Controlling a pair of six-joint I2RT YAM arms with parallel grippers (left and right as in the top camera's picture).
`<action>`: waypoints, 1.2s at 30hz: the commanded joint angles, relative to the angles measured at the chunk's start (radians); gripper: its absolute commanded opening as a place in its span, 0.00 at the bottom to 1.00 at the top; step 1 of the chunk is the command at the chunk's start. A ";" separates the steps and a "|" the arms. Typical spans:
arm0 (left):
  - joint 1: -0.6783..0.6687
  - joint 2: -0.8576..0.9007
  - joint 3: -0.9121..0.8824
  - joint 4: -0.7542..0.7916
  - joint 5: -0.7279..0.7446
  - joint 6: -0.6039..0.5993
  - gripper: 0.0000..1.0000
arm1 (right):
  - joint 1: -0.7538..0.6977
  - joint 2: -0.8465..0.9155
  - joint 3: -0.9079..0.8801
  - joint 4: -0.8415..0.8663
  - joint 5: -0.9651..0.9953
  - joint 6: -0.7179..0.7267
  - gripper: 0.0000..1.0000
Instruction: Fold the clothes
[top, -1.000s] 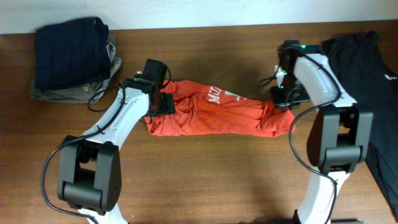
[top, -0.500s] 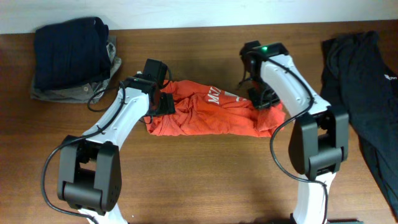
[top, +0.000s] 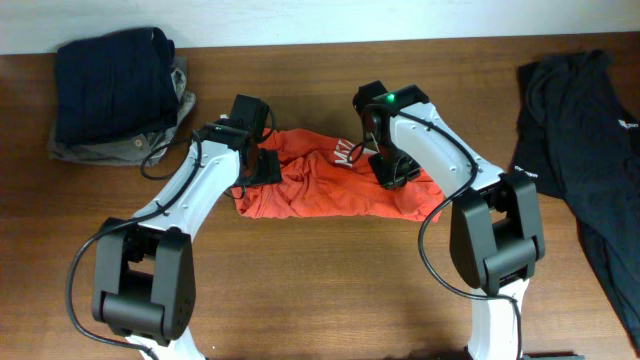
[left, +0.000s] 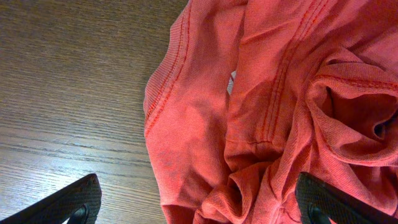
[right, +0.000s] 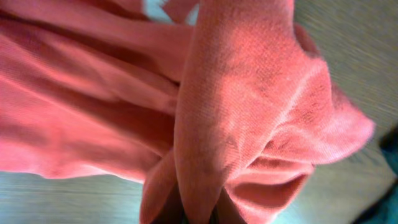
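The orange-red T-shirt (top: 320, 185) lies bunched in a long heap at the table's middle, part of its white lettering showing. My left gripper (top: 262, 165) is open over the shirt's left end; in the left wrist view its fingers (left: 199, 205) straddle crumpled cloth (left: 261, 112) and bare wood. My right gripper (top: 388, 172) is shut on a fold of the shirt, which fills the right wrist view (right: 242, 106) with the fingers (right: 199, 214) showing at the bottom edge.
A folded navy and grey stack (top: 115, 95) sits at the far left. A black garment (top: 580, 130) lies at the right edge of the table. Bare wood (top: 320, 290) lies in front of the shirt.
My right gripper has moved left along the shirt, carrying its right end over toward the middle, so the heap is shorter. The left arm has not moved.
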 joint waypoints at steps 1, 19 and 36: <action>0.002 -0.009 -0.002 0.002 0.003 0.009 0.99 | 0.019 -0.014 -0.006 0.021 -0.093 0.011 0.11; 0.002 -0.009 -0.002 -0.004 0.002 0.009 0.99 | -0.047 -0.027 0.225 -0.056 -0.218 0.169 0.50; 0.002 -0.009 -0.002 -0.003 0.003 0.009 0.99 | -0.135 -0.028 0.091 -0.199 -0.361 0.165 0.04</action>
